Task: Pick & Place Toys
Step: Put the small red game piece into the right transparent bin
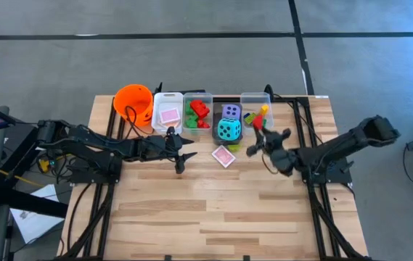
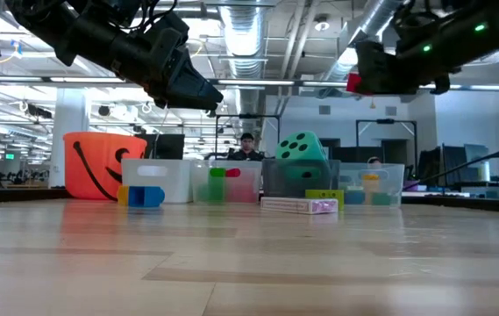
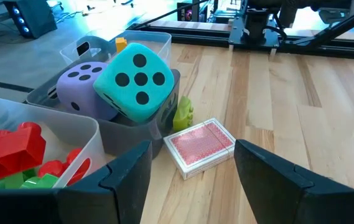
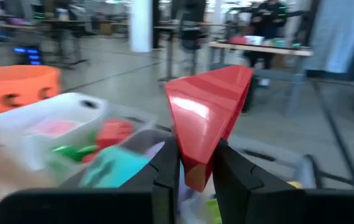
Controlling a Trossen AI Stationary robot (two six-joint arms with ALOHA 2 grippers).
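R gripper (image 4: 195, 180) clenched on red brick (image 4: 208, 118), above bins. L gripper (image 3: 192, 180) released, card deck (image 3: 200, 147) at 12 o'clock.

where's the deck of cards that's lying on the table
In the high view the card deck lies flat on the wood, just in front of the bin holding the teal die, between the two arms; the left fingers are just left of it.

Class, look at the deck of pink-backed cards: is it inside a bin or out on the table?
Out on the table. The card deck lies flat on the wood in front of the dice bin, beside a green brick.
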